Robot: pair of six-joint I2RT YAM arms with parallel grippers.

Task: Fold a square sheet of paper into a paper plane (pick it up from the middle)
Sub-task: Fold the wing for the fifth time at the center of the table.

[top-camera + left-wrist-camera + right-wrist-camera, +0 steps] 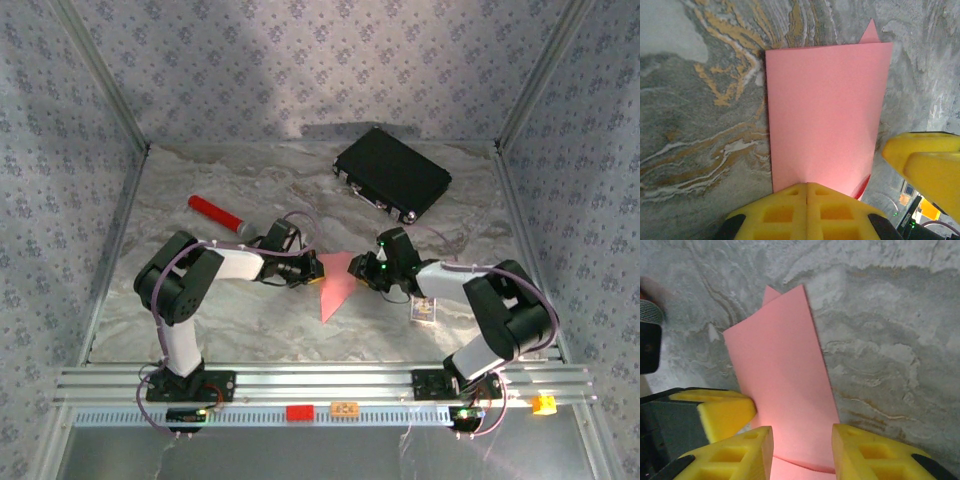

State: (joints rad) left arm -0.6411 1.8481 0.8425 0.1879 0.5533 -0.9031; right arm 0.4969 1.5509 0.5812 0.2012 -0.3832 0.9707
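A red cylinder with a grey cap (218, 215) lies flat on the marbled table (250, 330) toward the left rear, just behind the left arm. The left hand (306, 274) is extended toward the middle of the table. In the left wrist view its yellow fingers (780, 215) are pressed together with no gap. The near edge of the pink paper (337, 285) is caught at their tips, and faint creases run out from that spot.

The paper is found at the table's centre, between the two hands. It is folded into a narrow shape whose point is directed toward the near edge in the top view. In the wrist views one broad panel is seen slightly bowed, and a small pointed corner shows behind its far edge.

The right hand (370, 272) is set at the paper's right side. Its fingers (865, 455) are held apart, with the paper lying between and beneath them, not squeezed. Whether they touch it cannot be told.

A black case (392, 173) is laid at the rear right, well apart from the paper. A small printed card (427, 310) is seen beside the right forearm.
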